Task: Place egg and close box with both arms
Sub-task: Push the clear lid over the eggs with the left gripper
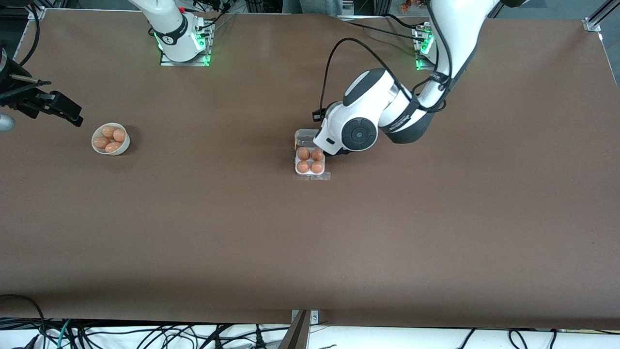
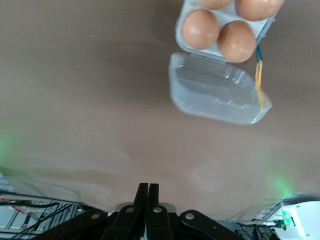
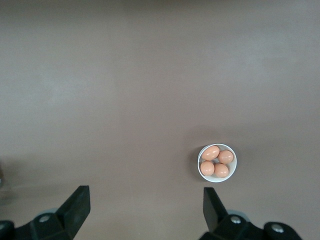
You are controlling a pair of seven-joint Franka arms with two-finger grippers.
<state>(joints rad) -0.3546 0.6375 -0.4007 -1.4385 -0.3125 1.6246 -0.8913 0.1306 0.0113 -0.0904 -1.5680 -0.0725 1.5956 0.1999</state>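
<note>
**Inspector:** Report, starting from the right arm's end of the table, every position taken against the box.

**Operator:** My right gripper [image 1: 60, 110] hangs in the air over the edge of the table [image 1: 310, 242] at the right arm's end, well apart from the box [image 1: 310, 162]. Its fingers [image 3: 75, 207] stand wide apart with nothing between them. That arm waits. Just beside it sits a round white bowl [image 1: 111, 139] with four orange-brown eggs in it, also well apart from the box.

**Inspector:** And the box itself?

**Operator:** It rests mid-table. The whitish tray has all four cells filled, an egg [image 1: 303, 153] in each (the four look alike, so I cannot single one out). The clear lid [image 2: 217, 92] is swung open and lies flat on the table, joined to the tray's edge on the side away from the front camera. A thin yellow and blue strip [image 2: 259, 75] runs along one side of the lid.

**Inspector:** Your left gripper?

**Operator:** My left gripper [image 2: 148, 210] is well up in the air over the table, on the lid's side of the box; in the front view my own wrist covers it. Its fingers [image 2: 142, 207] are pressed together, pad against pad, and they hold nothing. They touch neither lid nor tray.
</note>
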